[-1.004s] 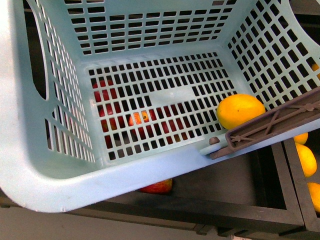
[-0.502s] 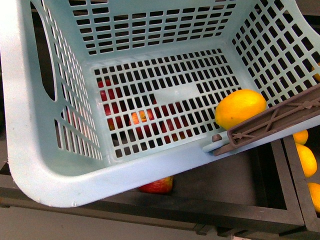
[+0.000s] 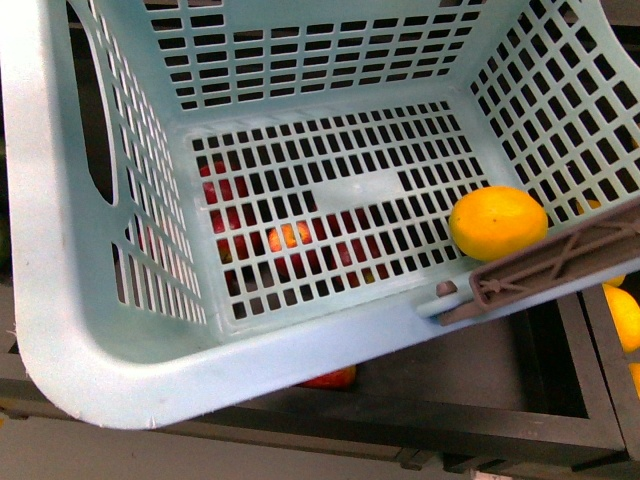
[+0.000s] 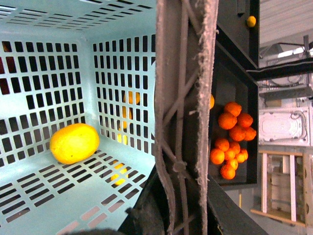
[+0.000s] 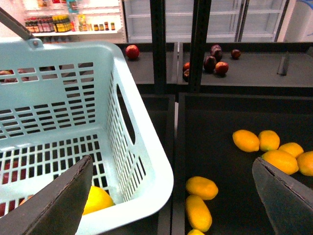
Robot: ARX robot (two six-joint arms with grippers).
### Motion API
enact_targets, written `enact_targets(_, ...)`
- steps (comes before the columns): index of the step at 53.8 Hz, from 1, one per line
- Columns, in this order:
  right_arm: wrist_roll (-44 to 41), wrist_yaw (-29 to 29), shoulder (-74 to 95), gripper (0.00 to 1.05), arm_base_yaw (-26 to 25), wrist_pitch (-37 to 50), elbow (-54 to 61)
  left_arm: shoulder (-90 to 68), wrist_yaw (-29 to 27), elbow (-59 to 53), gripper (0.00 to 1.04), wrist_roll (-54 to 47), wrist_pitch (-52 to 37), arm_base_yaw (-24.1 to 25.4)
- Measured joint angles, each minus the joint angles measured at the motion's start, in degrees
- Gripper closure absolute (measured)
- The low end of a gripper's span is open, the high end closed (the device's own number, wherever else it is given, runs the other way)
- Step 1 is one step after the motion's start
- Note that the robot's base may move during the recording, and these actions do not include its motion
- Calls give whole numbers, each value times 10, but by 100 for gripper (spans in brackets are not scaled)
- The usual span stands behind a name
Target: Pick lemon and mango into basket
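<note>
– Between the right gripper's [image 5: 171,160] fingers, what lies there?

– Its jaws stand wide apart and hold nothing. Between them I see the rim of the large pale mint-green slotted plastic basket [image 5: 159,169]. Outside the basket, on the black shelf [image 5: 230,196], lies an elongated yellow-orange mango [image 5: 201,187], with a second fruit like it just beside. A cluster of rounder yellow fruits [image 5: 274,149] sits on the same shelf, nearer the finger that is away from the basket.

– And the bright yellow oval lemon [image 3: 497,222]?

– It is inside the basket, on the slotted floor in a corner, close to the wall under the handle. From the right wrist it peeks out just past the finger that overlaps the basket.

– How does the left gripper [image 4: 183,200] stand?

– Its dark fingers [image 4: 144,210] press against the brown ribbed plastic handle [image 4: 183,98] from both sides, so the jaws are clamped on it. The lemon rests well off to one side of those jaws, down on the basket floor.

– What is on the other side of the handle?

– Round deep-orange tangerines [image 4: 232,139] are heaped in a black bin [image 4: 230,83], well apart from the jaws.

– Is there anything under the basket?

– Red apples [image 3: 290,240] show through the floor slots in the front view, lying below the basket, not in it.
</note>
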State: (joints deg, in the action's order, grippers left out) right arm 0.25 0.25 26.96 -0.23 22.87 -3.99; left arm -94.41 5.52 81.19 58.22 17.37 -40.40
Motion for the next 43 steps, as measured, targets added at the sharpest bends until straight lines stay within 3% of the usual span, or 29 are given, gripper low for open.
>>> enact_targets(43,0,-2,-1,9,1,-1,1,0,5,0,98,1,0,3)
